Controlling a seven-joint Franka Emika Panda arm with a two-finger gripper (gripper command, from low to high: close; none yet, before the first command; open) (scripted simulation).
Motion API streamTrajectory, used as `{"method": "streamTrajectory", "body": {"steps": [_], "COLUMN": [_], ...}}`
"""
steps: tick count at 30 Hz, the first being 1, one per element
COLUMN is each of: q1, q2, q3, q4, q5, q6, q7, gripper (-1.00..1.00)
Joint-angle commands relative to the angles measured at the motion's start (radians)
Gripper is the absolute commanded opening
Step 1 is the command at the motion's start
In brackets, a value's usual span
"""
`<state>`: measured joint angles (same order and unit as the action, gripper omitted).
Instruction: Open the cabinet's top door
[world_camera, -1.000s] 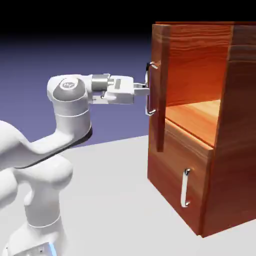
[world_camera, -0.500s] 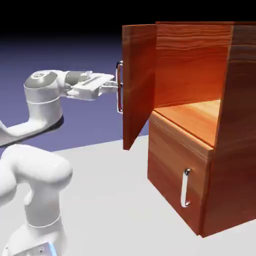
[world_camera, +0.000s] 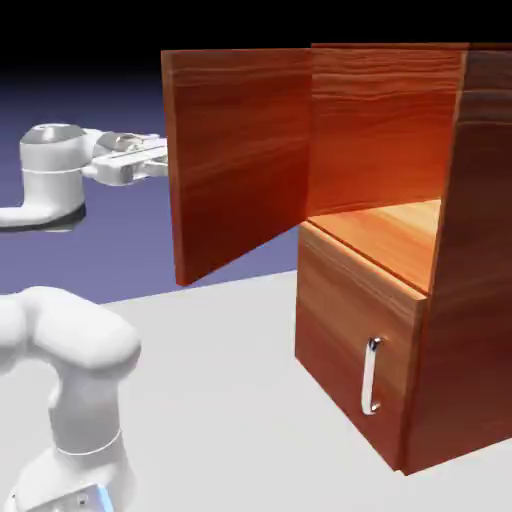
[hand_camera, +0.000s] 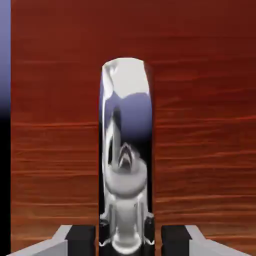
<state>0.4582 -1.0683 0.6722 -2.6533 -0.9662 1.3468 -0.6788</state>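
Exterior view: the tall glossy reddish-brown wood-grain cabinet fills the right half of the frame. Its larger top door stands swung wide toward the upper left, showing me its inner face and exposing the upper compartment; I see only bare wood walls and floor inside. The shorter lower door, with its small silver bar handle, sits shut at lower right. My white arm's two-finger gripper meets the door's far edge at upper left. Hand view: my gripper is clamped on the long silver bar handle, which runs up the centre against the door panel.
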Motion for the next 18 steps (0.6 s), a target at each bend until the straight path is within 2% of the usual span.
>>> {"method": "streamTrajectory", "body": {"steps": [1,9,18], "q1": [-0.031,-0.314,-0.64], "q2": [0.03,0.224,0.311], "q3": [0.036,0.311,0.575], "q4": [0.034,0.314,0.574], "q5": [0.025,0.165,0.246], "q6": [-0.03,-0.261,-0.441], "q7": [0.011,0.079,0.102], "gripper": [-1.0,-1.0,-1.0]}}
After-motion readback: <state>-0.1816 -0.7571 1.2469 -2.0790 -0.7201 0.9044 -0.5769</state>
